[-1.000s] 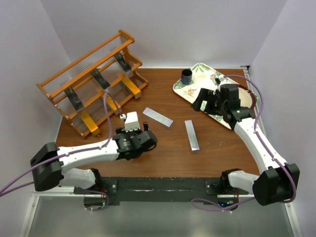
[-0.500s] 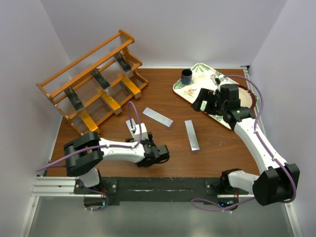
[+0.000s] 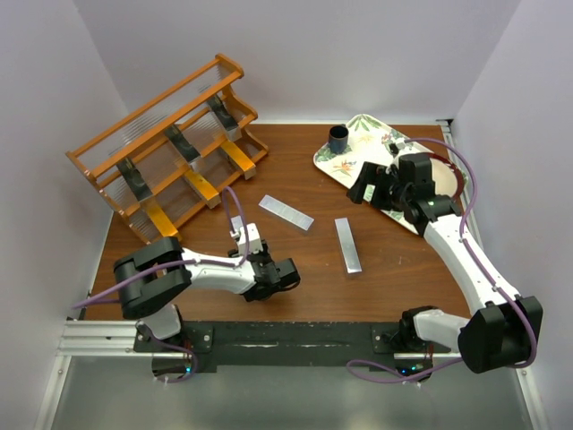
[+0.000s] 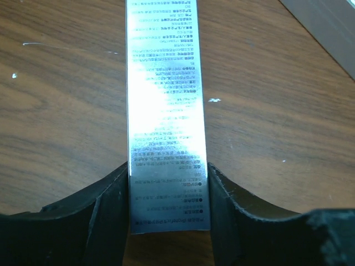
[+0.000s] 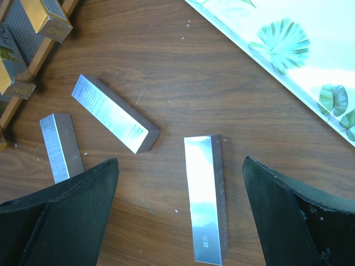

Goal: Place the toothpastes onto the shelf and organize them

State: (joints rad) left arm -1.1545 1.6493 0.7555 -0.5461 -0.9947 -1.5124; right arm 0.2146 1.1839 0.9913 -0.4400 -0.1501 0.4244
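My left gripper [image 3: 250,250] is shut on the near end of a silver toothpaste [image 4: 165,111], which lies flat on the table at the front left; both jaws press its long sides. Two more silver toothpastes rest on the wood, one angled [image 3: 286,212] at mid-table and one [image 3: 348,245] to its right. My right gripper [image 5: 180,162] hangs open above the right one [image 5: 206,199], touching nothing. The orange-brown shelf [image 3: 107,148] stands at the back left with three dark toothpastes [image 3: 183,143] and three orange-gold ones [image 3: 201,188] on its tiers.
A floral white tray [image 3: 365,125] sits at the back right with a small dark cup [image 3: 338,139] on it; my right arm reaches over its near corner. White walls close in the left, back and right sides.
My left arm swung down and to the front, and its jaws went from wide open to shut on the silver carton's end. The right arm has not moved.
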